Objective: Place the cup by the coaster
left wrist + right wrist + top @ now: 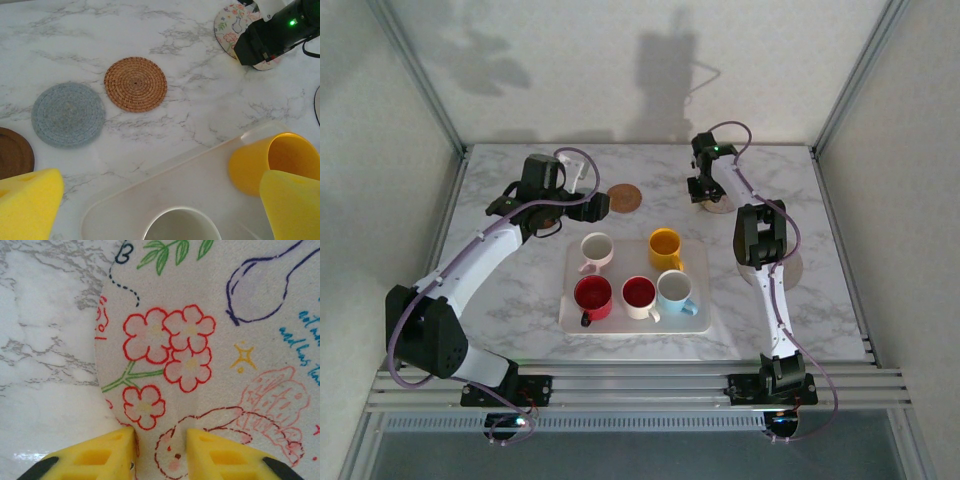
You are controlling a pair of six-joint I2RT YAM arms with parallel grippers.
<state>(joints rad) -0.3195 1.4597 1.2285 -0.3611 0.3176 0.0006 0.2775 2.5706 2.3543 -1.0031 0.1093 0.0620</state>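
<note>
Hanging wide open, the left gripper (161, 197) faces the yellow cup (250, 167) on the white tray (200, 185). The right gripper (161, 440) stands narrow over the round flowered coaster (200, 315), grip unclear.

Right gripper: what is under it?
A floral coaster lies flat on the marble table, with the right gripper fingertips at its edge. The fingers cover the rim there, so whether they pinch it cannot be seen.

five cups (597, 247) (665, 244) (592, 295) (639, 292) (674, 288), at least four coasters (135, 84) (68, 114) (12, 152) (227, 22)
</note>
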